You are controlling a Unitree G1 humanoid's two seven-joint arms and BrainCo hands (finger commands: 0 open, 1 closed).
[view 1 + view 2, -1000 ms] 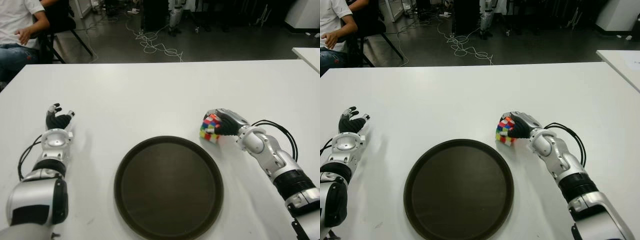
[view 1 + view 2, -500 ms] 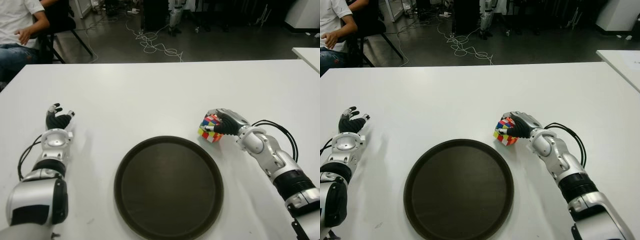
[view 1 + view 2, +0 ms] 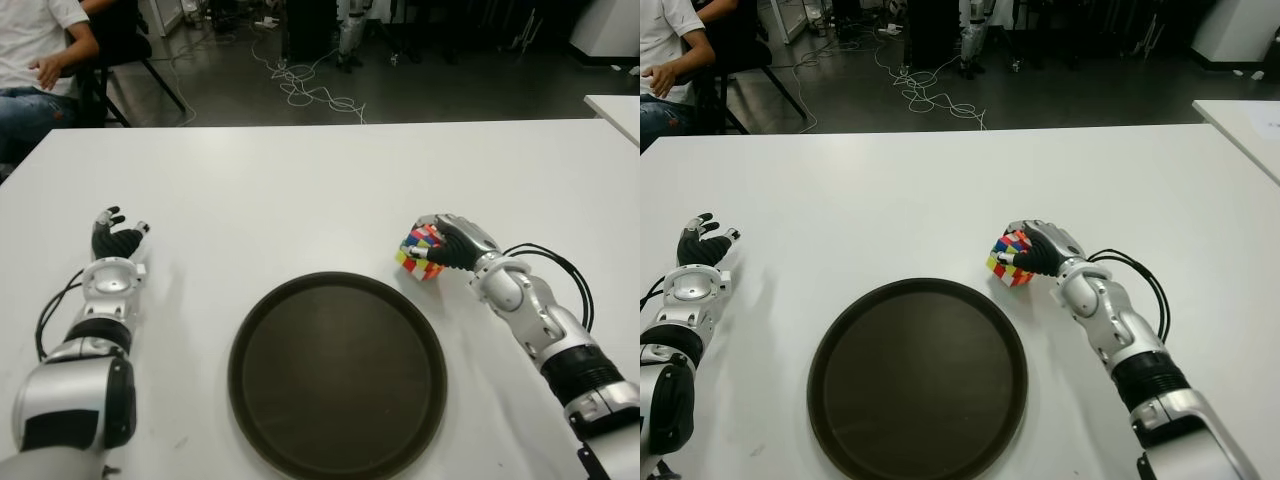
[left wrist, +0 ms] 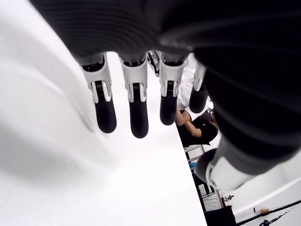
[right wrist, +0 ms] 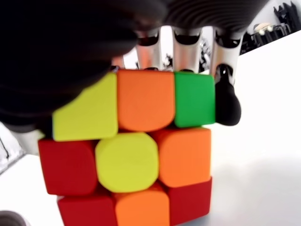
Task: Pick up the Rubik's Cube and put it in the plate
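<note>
While the eye views are giving the layout, the wrist views are giving the finger detail:

right hand: the right hand (image 3: 452, 243) is sitting just past the plate's far right edge, fingers curled over the cube and gripping it.

cube: the multicoloured Rubik's Cube (image 3: 423, 253) is showing tilted in the grasp, just beside the plate rim, not inside it. Cannot tell from the eye views whether it is touching the table.

right wrist view: the cube (image 5: 129, 148) is filling the picture, with orange, yellow, red and green tiles facing the camera; black fingertips (image 5: 226, 101) are wrapping over its far side. White table is showing under its lower edge; contact unclear.

plate: the round dark brown plate (image 3: 262, 310) is lying flat on the white table (image 3: 300, 190), in front of the robot between the two arms.

left hand: the left hand (image 3: 117, 243) is showing well to the left of the plate, idle.

left wrist view: the fingers (image 4: 137, 103) are hanging straight and relaxed, holding nothing, over the white tabletop.

background: a person in a white shirt (image 3: 35, 45) is sitting beyond the table's far left corner; cables (image 3: 305, 85) are lying on the dark floor.
</note>
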